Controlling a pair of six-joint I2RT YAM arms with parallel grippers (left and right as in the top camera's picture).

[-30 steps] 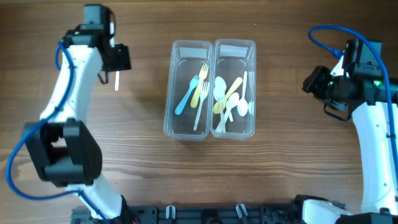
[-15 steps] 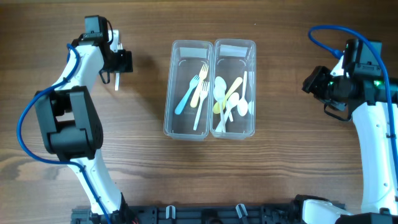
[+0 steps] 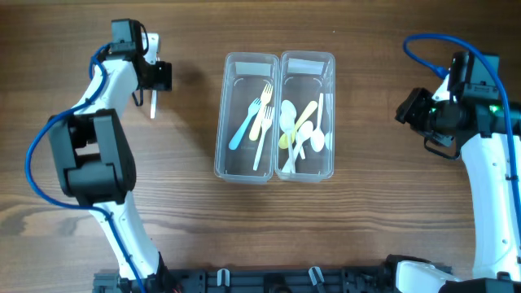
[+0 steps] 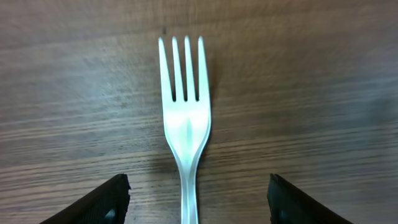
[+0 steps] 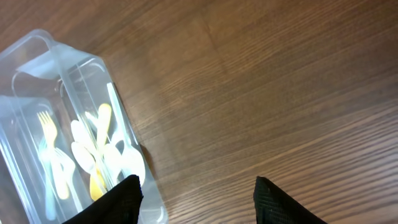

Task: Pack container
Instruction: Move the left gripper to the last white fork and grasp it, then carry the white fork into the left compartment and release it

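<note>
1. It was a robotics lab bench: a wood-grain table [image 3: 366, 228] bore two white arms [image 3: 488, 187] trailing blue cables [image 3: 419, 42].
2. A black mounting rail [image 3: 269, 279] ran along its near edge.
3. Clear containers [image 3: 244, 57] of plastic cutlery [image 3: 262, 122] stood mid-table.

Wooden table [image 3: 391, 212], brown grain; black rail [image 3: 269, 281] along its bottom edge.

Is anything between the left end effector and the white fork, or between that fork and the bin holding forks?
Nothing visible. The left end effector is open over the white fork, and only bare table lies between the fork and the fork bin.
</note>
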